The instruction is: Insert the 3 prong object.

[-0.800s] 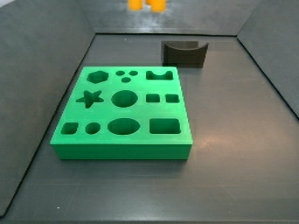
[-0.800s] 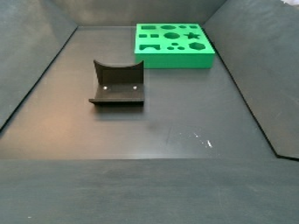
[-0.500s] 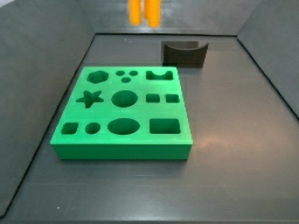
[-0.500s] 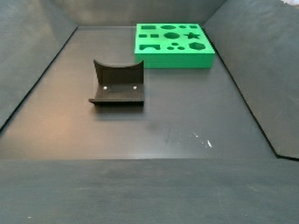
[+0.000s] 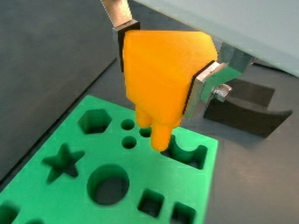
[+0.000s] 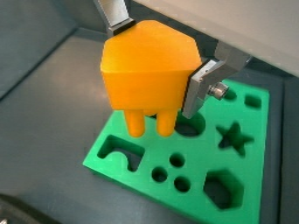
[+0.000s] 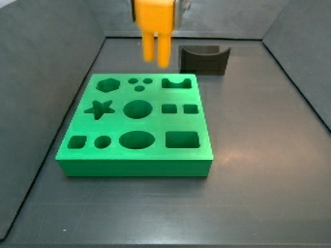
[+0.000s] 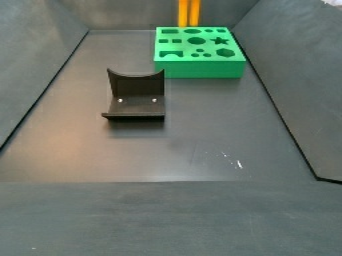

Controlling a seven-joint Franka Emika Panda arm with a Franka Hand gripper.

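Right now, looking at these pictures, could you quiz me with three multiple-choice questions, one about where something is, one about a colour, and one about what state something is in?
1. Where is the 3 prong object?
A. Lying on the floor beside the fixture
B. In the air above the far edge of the green board
C. Fully sunk into the star hole

2. What colour is the board with the shaped holes?
A. Green
B. Blue
C. Red

3. What are the gripper fingers doing?
A. Spread wide with nothing between them
B. Pressed flat on the floor
C. Closed on the orange piece

Answers:
1. B: in a side view the piece hangs prongs down over the board's far edge, not yet in any hole.
2. A: both side views show a bright green board.
3. C: both wrist views show a silver finger against each side of the piece.
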